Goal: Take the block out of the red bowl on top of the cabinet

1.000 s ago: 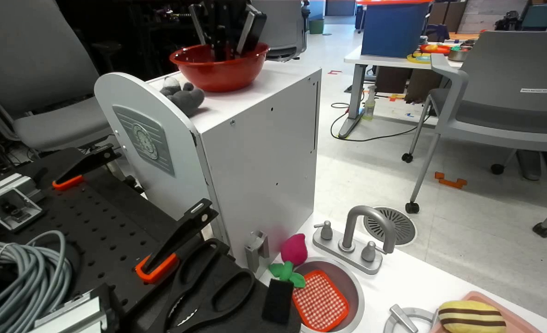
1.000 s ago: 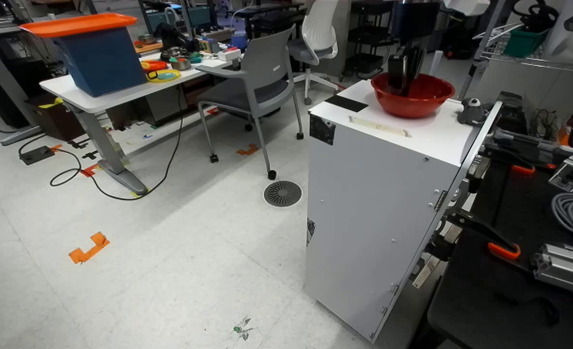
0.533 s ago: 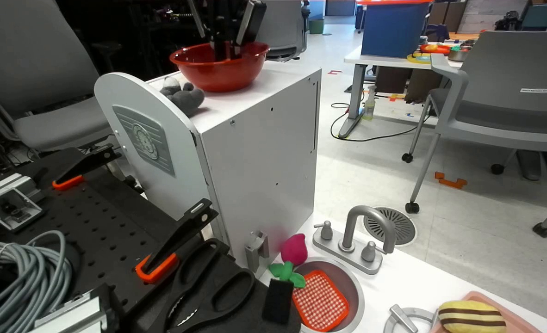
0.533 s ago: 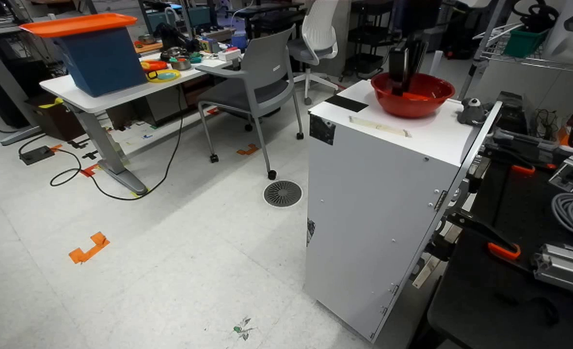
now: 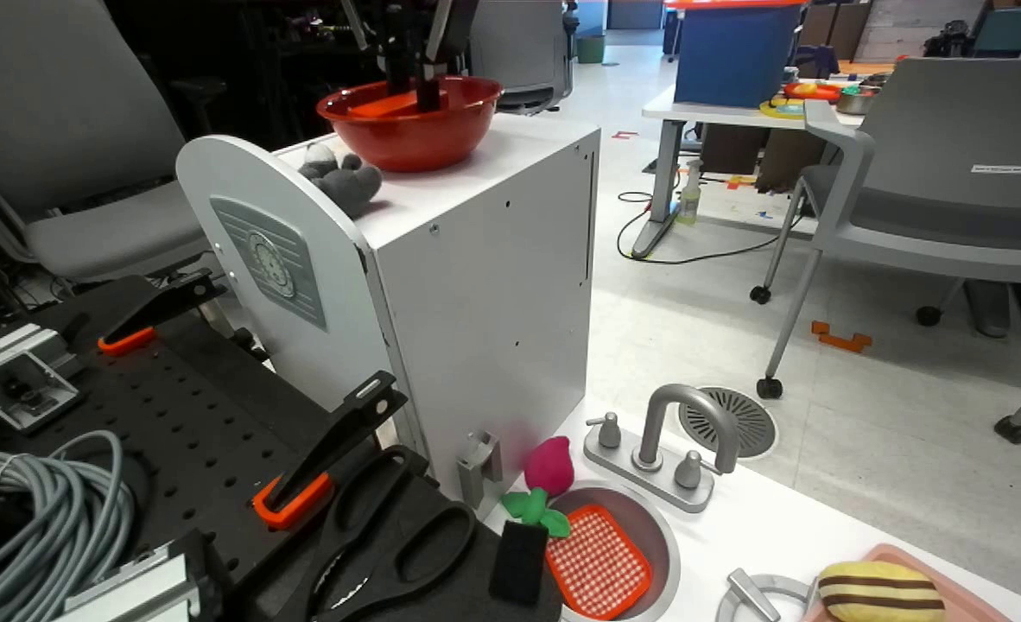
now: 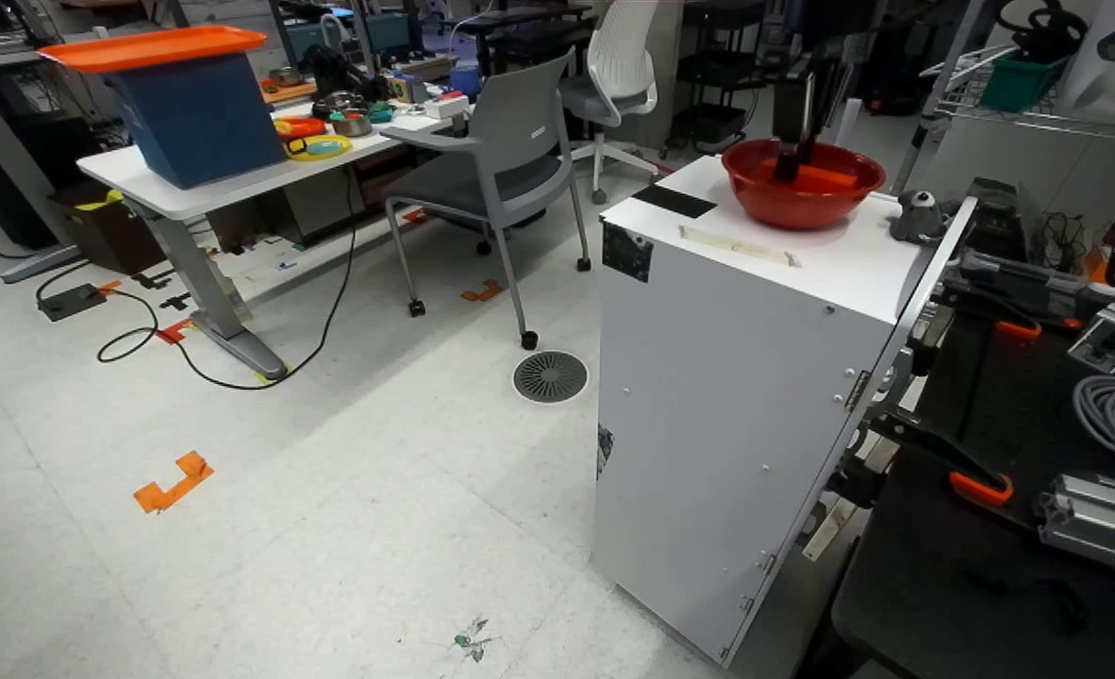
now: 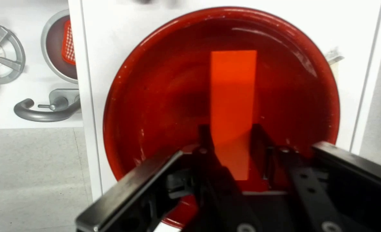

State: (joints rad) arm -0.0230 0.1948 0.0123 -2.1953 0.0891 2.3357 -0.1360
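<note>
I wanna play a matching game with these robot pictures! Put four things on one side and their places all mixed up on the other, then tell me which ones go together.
Things
1. orange block
2. red bowl
3. red checked mat
4. faucet

Places
A. inside the sink
B. standing right on the white cabinet
C. beside the sink
D. pinched in the gripper

Right pairs: 1-D, 2-B, 3-A, 4-C

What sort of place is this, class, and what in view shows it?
Probably a robotics lab: an end effector shut on an orange block, a perforated black table, and a coil of cable on it.
</note>
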